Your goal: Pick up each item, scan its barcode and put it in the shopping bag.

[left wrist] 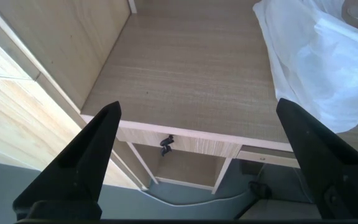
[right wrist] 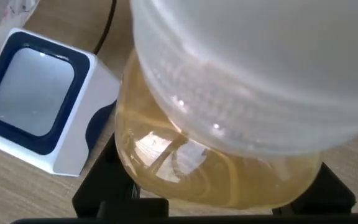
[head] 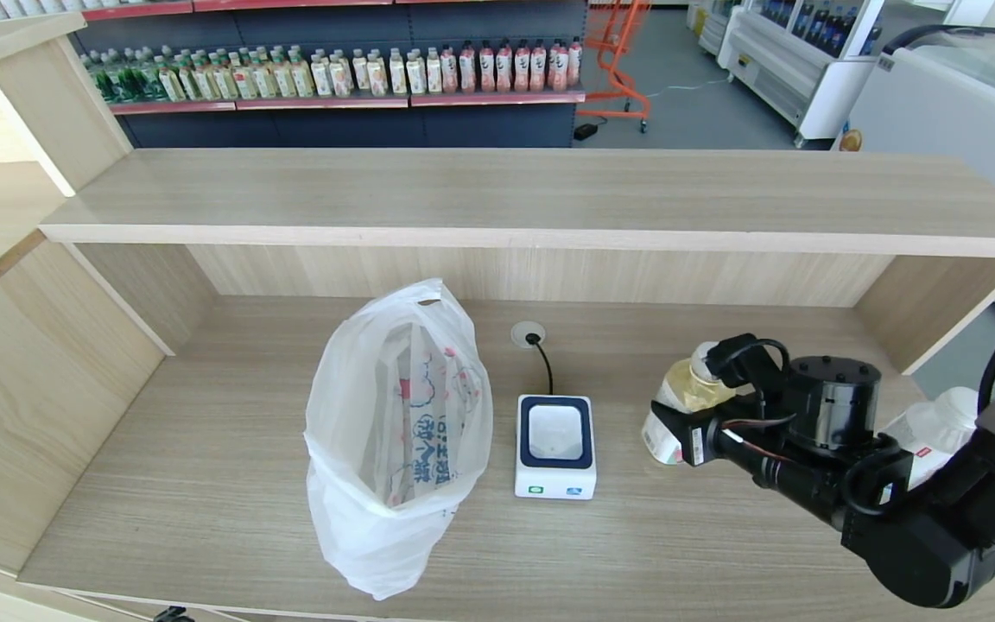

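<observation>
The wooden counter carries everything. On it, left of centre, the white plastic shopping bag stands with its mouth open upward and nothing inside yet. The scanner sits just beside the bag with its glass window facing up. Right of the scanner is a clear bottle of pale yellow liquid. The right gripper has its fingers closed on the bottle's lower half. Whether the bottle is lifted or has its base on the counter is hard to tell from here. The step in hand looks like the scan. To do it well, the bottle should be carried across low and turned so the labelled side faces the window, kept level so the liquid does not slosh, then lowered upright into the bag's mouth. A second, white bottle waits farther right, partly behind the arm. The left gripper hangs wide open by the counter's front edge, near the bag.
</observation>
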You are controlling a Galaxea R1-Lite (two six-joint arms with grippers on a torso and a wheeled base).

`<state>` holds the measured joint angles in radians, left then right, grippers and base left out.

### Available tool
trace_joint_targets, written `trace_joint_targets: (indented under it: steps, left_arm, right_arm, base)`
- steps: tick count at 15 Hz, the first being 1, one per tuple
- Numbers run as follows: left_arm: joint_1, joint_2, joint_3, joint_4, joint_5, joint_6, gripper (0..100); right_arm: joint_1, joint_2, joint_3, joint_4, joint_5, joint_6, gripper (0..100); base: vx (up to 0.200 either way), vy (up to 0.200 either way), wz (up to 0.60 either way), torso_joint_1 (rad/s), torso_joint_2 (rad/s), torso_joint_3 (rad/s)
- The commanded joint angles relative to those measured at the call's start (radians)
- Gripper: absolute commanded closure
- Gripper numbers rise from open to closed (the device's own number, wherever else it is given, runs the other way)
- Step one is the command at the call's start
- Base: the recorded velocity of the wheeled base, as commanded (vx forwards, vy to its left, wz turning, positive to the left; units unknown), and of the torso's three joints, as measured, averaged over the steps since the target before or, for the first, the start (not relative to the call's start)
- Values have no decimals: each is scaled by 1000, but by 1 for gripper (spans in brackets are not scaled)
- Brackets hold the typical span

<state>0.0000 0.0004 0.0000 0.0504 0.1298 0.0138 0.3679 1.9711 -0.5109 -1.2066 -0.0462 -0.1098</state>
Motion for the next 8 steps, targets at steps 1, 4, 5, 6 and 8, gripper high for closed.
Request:
trace_joint_targets:
  steps: [1, 4, 5, 6, 8]
  left_arm:
    - [0, 0, 0, 0, 1, 0, 0]
    - [0, 0, 0, 0, 1, 0, 0]
    - [0, 0, 0, 0, 1, 0, 0]
    - [0, 0, 0, 0, 1, 0, 0]
    - [0, 0, 0, 0, 1, 0, 0]
  right_arm:
    - [-46, -345, -35, 311, 212, 134, 100]
    - [-127, -620, -135, 722, 634, 256, 100]
    - [-133, -644, -133, 733, 732, 254, 100]
    - [-132, -660, -126, 733, 807, 249, 100]
    - [-102, -663, -110, 733, 934, 217, 100]
  base:
    - [0, 0, 0, 0, 0, 0]
    - [0, 0, 0, 0, 0, 0]
    - [0, 0, 0, 0, 0, 0]
    - [0, 0, 0, 0, 0, 0]
    - [0, 0, 0, 0, 0, 0]
